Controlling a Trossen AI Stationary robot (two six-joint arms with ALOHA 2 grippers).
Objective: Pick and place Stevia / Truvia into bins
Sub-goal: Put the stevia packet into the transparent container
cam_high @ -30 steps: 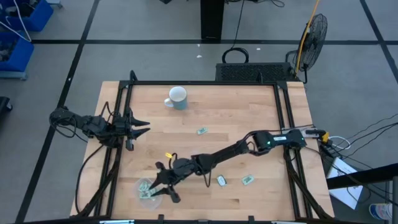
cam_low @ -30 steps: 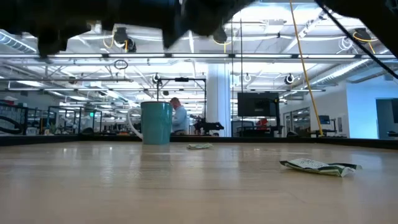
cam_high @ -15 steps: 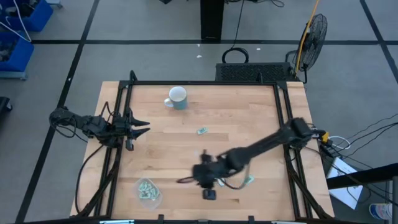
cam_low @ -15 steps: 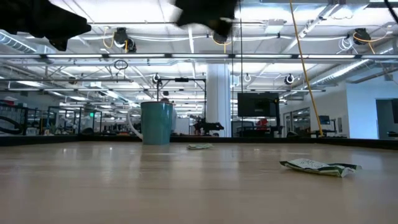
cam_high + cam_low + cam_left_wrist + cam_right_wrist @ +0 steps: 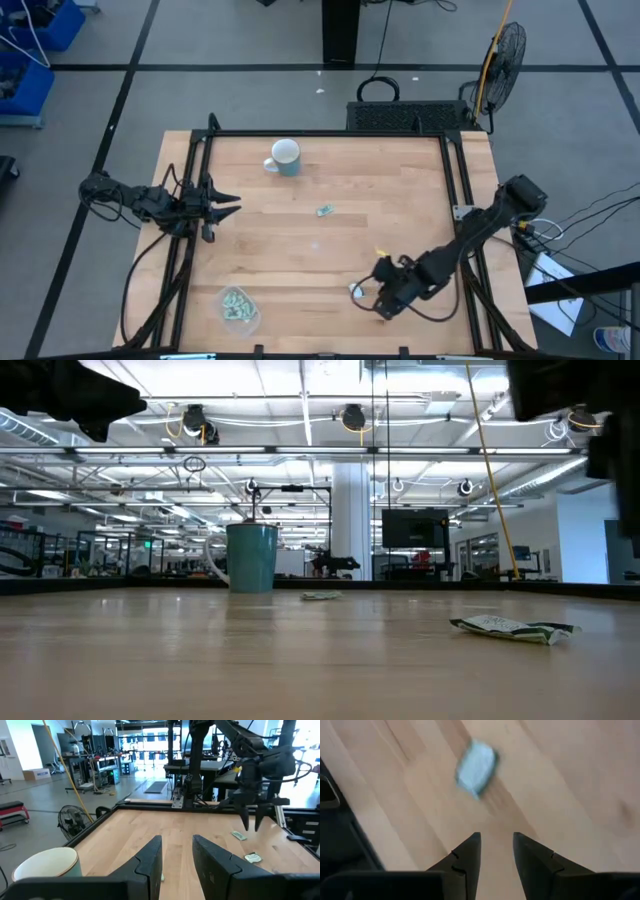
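The bin (image 5: 239, 307), a clear round container, stands near the table's front left with pale green packets in it. Three Stevia packets lie flat on the wood: one mid-table (image 5: 324, 211), one near the front right (image 5: 357, 291) and one (image 5: 239, 835) just beyond it. My right gripper (image 5: 380, 300) hangs open and tilted down above the front-right packet (image 5: 476, 767), clear of it. My left gripper (image 5: 228, 207) waits open at the table's left edge, pointing level, with nothing between its fingers (image 5: 150, 857).
A white and pale blue mug (image 5: 285, 157) stands upright at the far left of the table. A black frame rail (image 5: 325, 133) runs around the table's edges. Bare wood lies between the bin and the front-right packets.
My right gripper has swept from over the bin at the front left toward the table's right edge, along the near side, rolling and tipping as it went. It now hangs over the front-right packets. The packets on the table and the bin have kept their places.
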